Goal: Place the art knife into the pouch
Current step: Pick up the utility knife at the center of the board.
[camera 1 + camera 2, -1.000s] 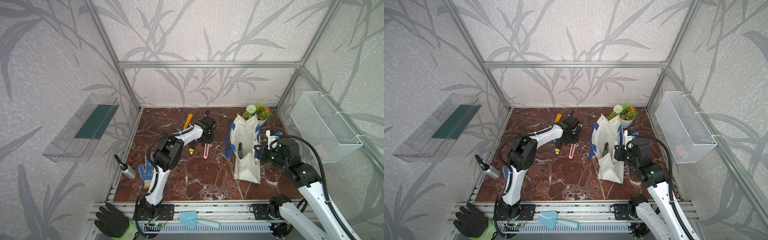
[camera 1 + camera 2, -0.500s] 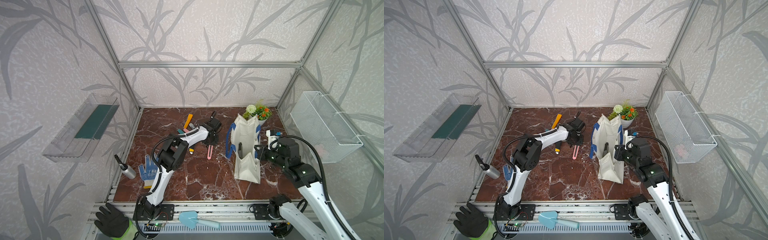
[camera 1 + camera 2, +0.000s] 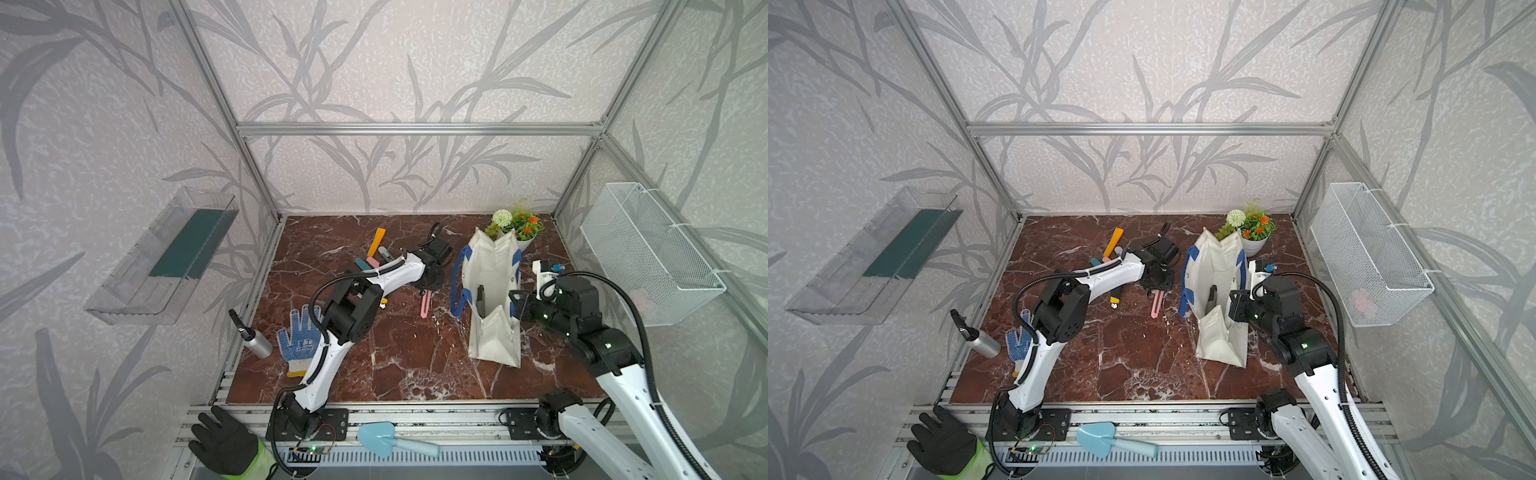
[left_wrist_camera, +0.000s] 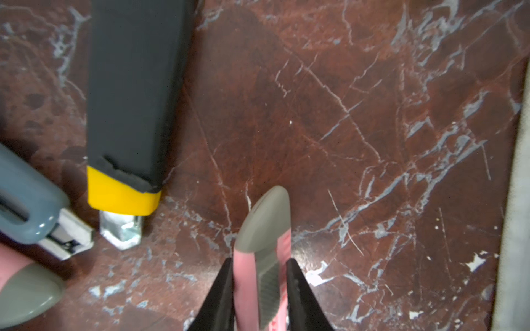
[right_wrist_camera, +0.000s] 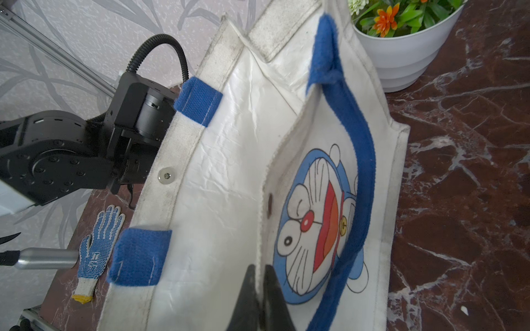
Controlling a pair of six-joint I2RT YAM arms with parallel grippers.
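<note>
Left end effector (image 4: 258, 263): clamped on knife (image 3: 424, 302); long axis far-to-near.
Right end effector (image 5: 260, 270): pinching pouch (image 3: 494, 336) rim; mouth open.
Relation: pouch just right of knife; left arm nearer.

Both end effectors (image 4: 259, 261) (image 5: 259, 268) clamped tight

No word or number reads clearly anywhere. Pouch (image 5: 215, 186), right of centre in both top views (image 3: 492, 266) (image 3: 1214, 266): its only printed sign is a blue cartoon cat face (image 5: 318, 223) with a red nose, an open red mouth and a yellow bell, with no lettering beside it. Blue-dotted glove (image 5: 96, 246), lower left of the floor in a top view (image 3: 301, 340): small blue logo on the back, letter-like but too blurred to read. Pink art knife (image 4: 262, 258): faint red print on the body, unreadable.
</note>
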